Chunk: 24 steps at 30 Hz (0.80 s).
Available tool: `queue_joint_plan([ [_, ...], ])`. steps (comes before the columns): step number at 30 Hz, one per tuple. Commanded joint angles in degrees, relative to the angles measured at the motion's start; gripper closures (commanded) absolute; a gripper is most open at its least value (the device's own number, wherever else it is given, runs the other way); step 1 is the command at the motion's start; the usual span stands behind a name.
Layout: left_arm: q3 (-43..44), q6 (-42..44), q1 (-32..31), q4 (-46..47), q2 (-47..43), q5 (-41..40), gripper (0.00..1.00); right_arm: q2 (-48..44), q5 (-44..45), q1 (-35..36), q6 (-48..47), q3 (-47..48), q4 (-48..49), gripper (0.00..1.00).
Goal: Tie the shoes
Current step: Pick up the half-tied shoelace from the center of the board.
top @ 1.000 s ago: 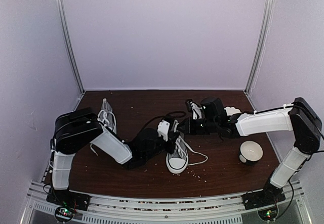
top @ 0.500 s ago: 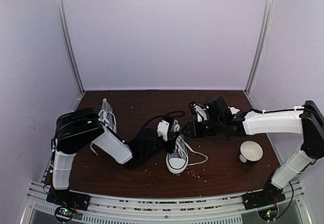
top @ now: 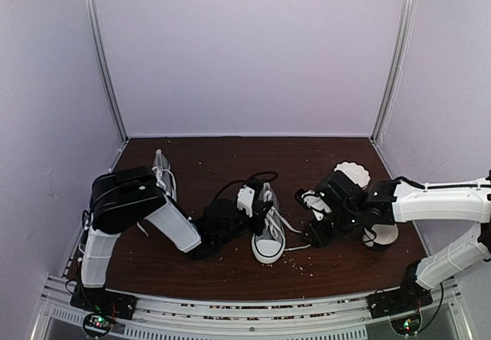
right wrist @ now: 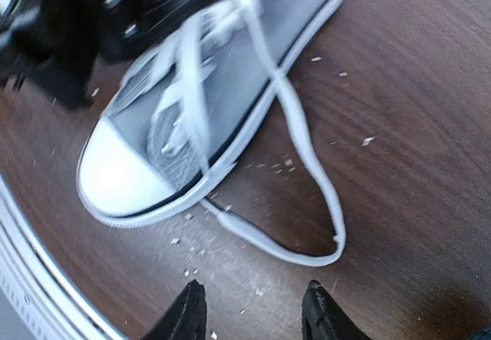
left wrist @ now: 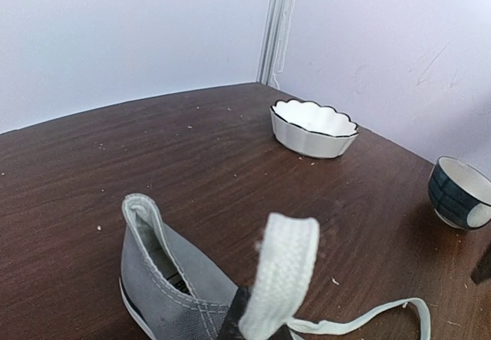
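Brown wooden table (top: 222, 160), crumbs (top: 307, 262) beside grey shoe (top: 268, 236), lilac walls (top: 245, 48)

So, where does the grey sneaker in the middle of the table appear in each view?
Top external: grey sneaker at the centre, toe pointing to the bottom edge.
Left wrist: sneaker at bottom left, heel end only.
Right wrist: sneaker at upper left, blurred.
Shared landmark: its loose white lace looping beside it.

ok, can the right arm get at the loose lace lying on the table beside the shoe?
Probably yes. The right tool is open, and the lace lies flat on the bare table just ahead of its fingertips, clear of the shoe, with nothing between.
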Motion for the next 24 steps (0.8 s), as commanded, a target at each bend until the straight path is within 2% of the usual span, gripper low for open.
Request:
queue_joint_plan([
  [1,1.67,0.0,0.66,5.37,2.14,2.24,1.0,1.76,-7.18,1.33,-16.33,3.65,-7.43,0.56],
  [7,0.4,-1.01,0.67,9.93,3.49,2.39,1.0,10.67,-3.5,1.39,-30.15,9.51,-11.54,0.55],
  [11,1.31,-0.86,0.69,7.75,3.47,2.65,1.0,14.14,-3.39,1.88,-36.55,7.9,-8.39,0.55],
  [19,1.01,-0.6,0.74,8.41,3.47,2.43,1.0,22.91,2.64,2.81,-39.75,10.24,-7.78,0.56],
  [22,0.85,-0.57,0.77,8.78,3.47,2.37,1.0,24.83,4.52,3.32,-39.3,10.25,-7.98,0.7],
  [23,0.76,-0.57,0.74,9.01,3.47,2.36,1.0,24.75,4.81,3.45,-39.17,10.12,-8.21,0.81],
  [24,0.75,-0.57,0.74,9.12,3.46,2.47,1.0,24.2,4.88,3.56,-38.98,10.02,-8.46,0.89],
])
